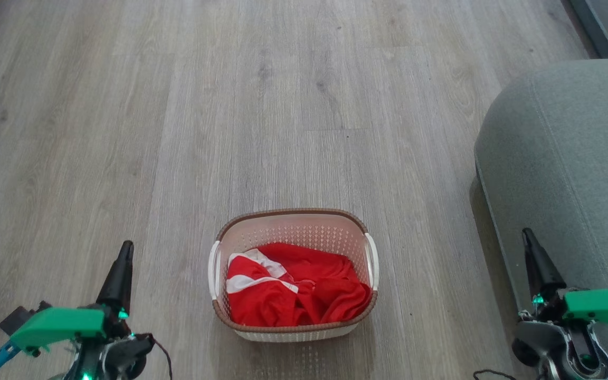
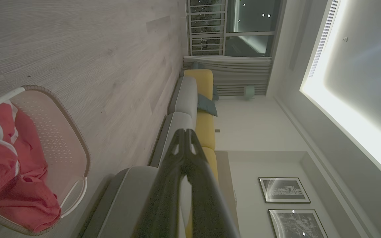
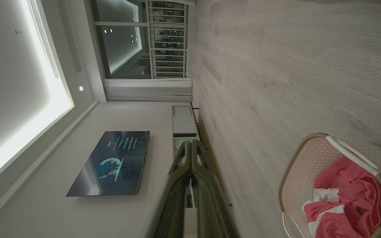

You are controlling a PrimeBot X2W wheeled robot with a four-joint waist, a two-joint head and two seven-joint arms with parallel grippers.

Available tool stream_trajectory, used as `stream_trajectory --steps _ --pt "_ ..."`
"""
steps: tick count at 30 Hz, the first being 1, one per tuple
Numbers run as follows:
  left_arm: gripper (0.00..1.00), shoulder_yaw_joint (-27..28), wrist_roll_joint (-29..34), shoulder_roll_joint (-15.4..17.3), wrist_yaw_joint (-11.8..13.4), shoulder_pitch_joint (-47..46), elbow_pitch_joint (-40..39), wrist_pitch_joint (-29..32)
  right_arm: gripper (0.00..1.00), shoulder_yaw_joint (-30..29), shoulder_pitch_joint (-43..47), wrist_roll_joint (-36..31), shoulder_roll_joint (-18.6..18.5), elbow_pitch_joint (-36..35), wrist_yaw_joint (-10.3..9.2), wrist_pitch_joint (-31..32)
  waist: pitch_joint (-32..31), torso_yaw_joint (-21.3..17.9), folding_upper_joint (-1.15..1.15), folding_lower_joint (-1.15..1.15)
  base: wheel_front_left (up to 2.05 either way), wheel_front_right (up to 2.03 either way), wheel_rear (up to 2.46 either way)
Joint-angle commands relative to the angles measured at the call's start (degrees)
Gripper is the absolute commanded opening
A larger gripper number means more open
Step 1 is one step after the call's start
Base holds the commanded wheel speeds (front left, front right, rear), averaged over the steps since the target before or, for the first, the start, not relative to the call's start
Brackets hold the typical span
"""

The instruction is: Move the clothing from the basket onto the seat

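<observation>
Currently no garment has been lifted; the step in hand is judged to be the first reach into the basket.

- The left fingers (image 1: 120,274) are pressed together with nothing between them. The right fingers (image 1: 537,264) are likewise together and empty.
- The basket (image 1: 288,215) is set on the floor (image 1: 230,105) between the two pairs of fingers, about level with their tips and somewhat nearer the left pair.
- The clothing (image 1: 296,287), red with white bands, is bunched in the basket and heaped toward its near wall. The far wall is left bare.
- The seat (image 1: 562,158) lies just beside the right fingers, on their outer side and ahead of them.

Judged approach:
- The right fingers are preferred, since the carry to the seat would be short.
- They are to be opened before descent and brought down from above onto the highest fold.
- A thick bunch near the middle should be pinched rather than a loose edge, so that more cloth comes up at once.
- The rim and side handles should be kept clear of. The basket looks light and could be dragged or tipped.
- The lift should be high enough for trailing cloth to clear the rim.
- Release is best made well in from the seat's rounded corner.
</observation>
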Motion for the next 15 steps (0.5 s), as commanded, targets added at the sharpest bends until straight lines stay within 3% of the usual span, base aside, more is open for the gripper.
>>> stream_trajectory --steps 1,15 --pt "0.0 1.94 -0.4 0.45 -0.53 -2.84 -1.96 0.42 0.0 1.08 -3.2 0.34 -0.21 -2.19 -0.01 0.32 0.0 0.0 0.0 0.0 0.0 0.0 0.0" --pt "0.0 1.94 -0.4 0.45 -0.53 -2.84 -1.96 0.42 0.0 1.08 -3.2 0.34 -0.21 -2.19 -0.01 0.32 0.0 0.0 0.0 0.0 0.0 0.0 0.0"
